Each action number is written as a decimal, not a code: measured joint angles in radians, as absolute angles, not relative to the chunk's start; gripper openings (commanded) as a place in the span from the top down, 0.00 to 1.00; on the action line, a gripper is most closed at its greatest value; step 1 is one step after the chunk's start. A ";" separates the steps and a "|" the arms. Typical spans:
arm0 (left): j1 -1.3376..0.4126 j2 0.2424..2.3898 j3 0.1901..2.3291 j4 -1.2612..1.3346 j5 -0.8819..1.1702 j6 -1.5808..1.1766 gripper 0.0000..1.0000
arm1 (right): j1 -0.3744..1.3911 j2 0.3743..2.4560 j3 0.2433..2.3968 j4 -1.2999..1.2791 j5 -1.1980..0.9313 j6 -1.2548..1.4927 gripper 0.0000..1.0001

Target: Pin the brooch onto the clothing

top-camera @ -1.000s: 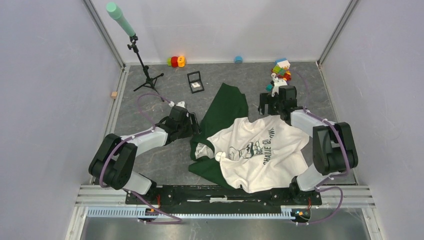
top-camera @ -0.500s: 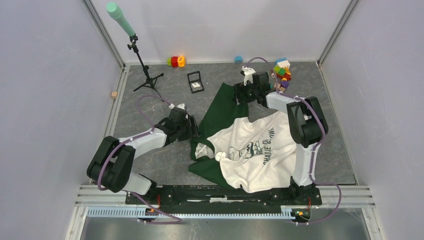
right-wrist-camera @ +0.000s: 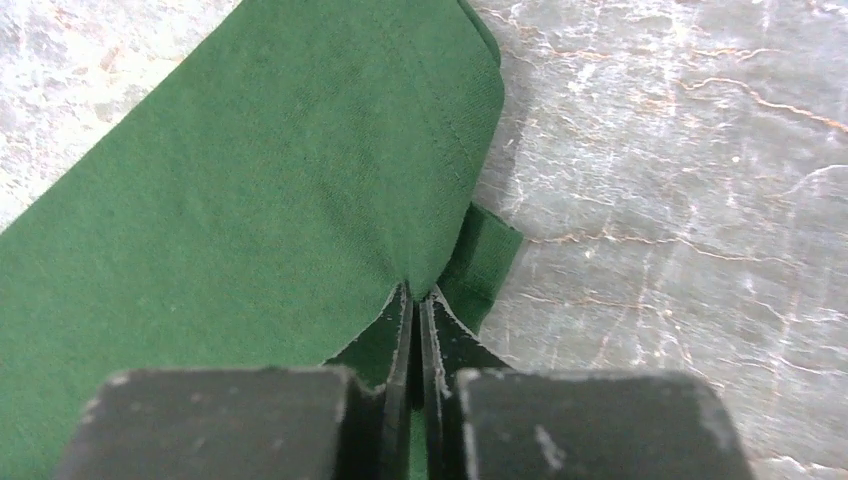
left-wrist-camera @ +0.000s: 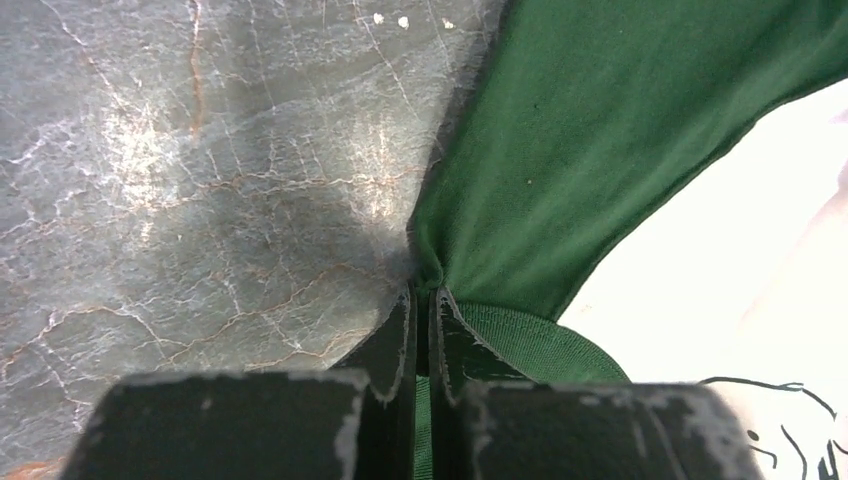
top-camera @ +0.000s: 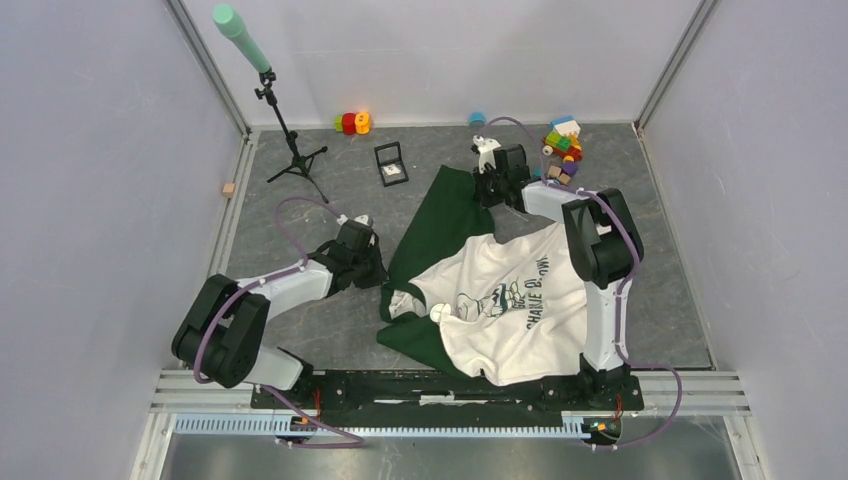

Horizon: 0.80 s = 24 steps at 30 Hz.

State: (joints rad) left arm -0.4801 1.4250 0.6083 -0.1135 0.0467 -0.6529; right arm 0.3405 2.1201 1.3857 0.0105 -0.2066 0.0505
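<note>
The left end effector (left-wrist-camera: 425,300) is closed, pinching green fabric of the shirt (top-camera: 515,325) at the edge beside the collar (left-wrist-camera: 520,345). The right end effector (right-wrist-camera: 418,297) is also closed, gripping the hem at the far end of the green sleeve (top-camera: 447,212). The shirt lies crumpled on the grey marbled surface (top-camera: 320,200) between the two arms, with its print facing up. The brooch appears as a small whitish item on the shirt beside the collar. A small black box (top-camera: 390,163) sits beyond the left end effector, apart from the shirt.

Cream T-shirt (top-camera: 530,330), green sleeves (top-camera: 450,215); grey marbled table (top-camera: 335,335).
</note>
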 measured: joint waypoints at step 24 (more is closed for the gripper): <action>-0.489 1.005 1.478 -0.469 0.173 -0.321 0.98 | 0.345 1.090 1.571 -0.122 0.075 -0.153 1.00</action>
State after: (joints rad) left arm -0.4892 1.0054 1.4780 -0.4686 0.1734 -0.3214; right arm 0.3450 1.0904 1.5707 -0.1223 0.0746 -0.1532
